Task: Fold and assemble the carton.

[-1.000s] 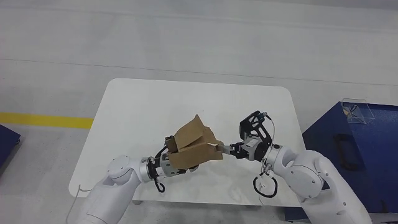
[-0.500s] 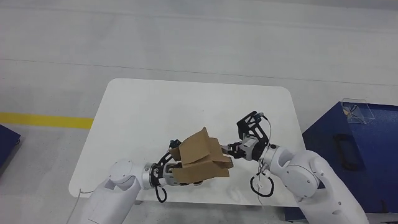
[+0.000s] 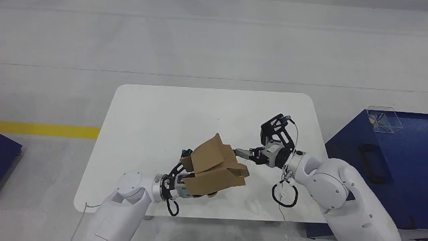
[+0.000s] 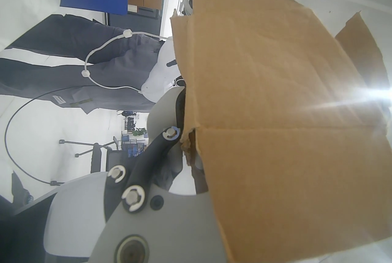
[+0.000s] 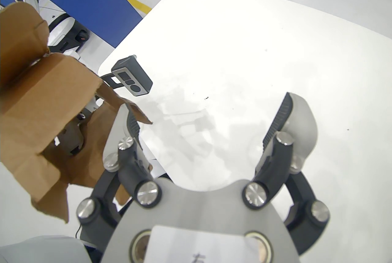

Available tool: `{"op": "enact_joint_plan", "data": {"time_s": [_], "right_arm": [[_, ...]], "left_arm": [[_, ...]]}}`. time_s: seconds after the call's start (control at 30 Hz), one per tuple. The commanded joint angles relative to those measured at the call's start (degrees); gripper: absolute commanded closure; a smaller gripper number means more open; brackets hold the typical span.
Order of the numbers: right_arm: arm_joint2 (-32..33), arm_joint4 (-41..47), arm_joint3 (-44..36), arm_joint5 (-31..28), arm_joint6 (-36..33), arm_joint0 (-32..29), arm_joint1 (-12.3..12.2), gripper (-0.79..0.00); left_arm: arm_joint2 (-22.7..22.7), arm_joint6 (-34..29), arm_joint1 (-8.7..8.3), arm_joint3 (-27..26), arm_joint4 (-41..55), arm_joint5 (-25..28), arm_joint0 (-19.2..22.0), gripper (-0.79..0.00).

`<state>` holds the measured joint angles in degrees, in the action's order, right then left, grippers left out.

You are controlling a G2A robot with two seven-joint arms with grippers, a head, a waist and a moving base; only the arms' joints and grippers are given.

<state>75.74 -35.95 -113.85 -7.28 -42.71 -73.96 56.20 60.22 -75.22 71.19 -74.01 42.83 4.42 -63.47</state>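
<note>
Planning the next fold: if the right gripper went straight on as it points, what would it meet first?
Likely the carton: its flap lies at one finger of the open right gripper; between the fingers, bare table.

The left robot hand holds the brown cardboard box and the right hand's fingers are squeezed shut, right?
Not quite. The right gripper is open, its fingers spread wide with nothing between them, as the right wrist view shows. The left gripper does hold the brown cardboard carton.
</note>
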Motion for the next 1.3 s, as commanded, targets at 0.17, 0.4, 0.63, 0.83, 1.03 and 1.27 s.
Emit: {"op": "enact_joint_plan", "data": {"time_s": [0.17, 0.4, 0.63, 0.83, 1.03, 1.27], "right_arm": [[4.42, 2.95, -4.85, -1.82, 3.98, -4.01, -0.24, -0.785], [3.75, 1.81, -6.16, -2.03, 5.14, -5.43, -0.12, -0.785], [0.19, 1.15, -5.25, -1.96, 3.06, -3.62, 0.24, -0.785], [-3.49, -0.84, -4.45, -1.13, 2.54, -1.90, 0.71, -0.785], [-3.75, -0.91, -4.11, -0.58, 2.34, -1.10, 0.90, -0.785], [-5.13, -1.24, -3.37, -0.95, 2.19, -0.91, 1.14, -0.785]], "left_arm": [[-0.07, -0.03, 0.02, 0.50, 0.39, 0.08, 0.18, 0.000], [-0.11, 2.40, -0.10, -1.23, -1.89, 1.42, -0.65, 0.000], [0.43, 4.73, -0.51, -3.73, -5.85, 5.22, -2.28, 0.000], [0.99, 5.07, -0.79, -4.24, -6.26, 5.23, -2.85, 0.000], [1.14, 5.39, -0.98, -4.35, -6.40, 4.57, -3.19, 0.000], [0.86, 6.08, -1.03, -3.98, -5.51, 3.10, -3.53, 0.000]]}}
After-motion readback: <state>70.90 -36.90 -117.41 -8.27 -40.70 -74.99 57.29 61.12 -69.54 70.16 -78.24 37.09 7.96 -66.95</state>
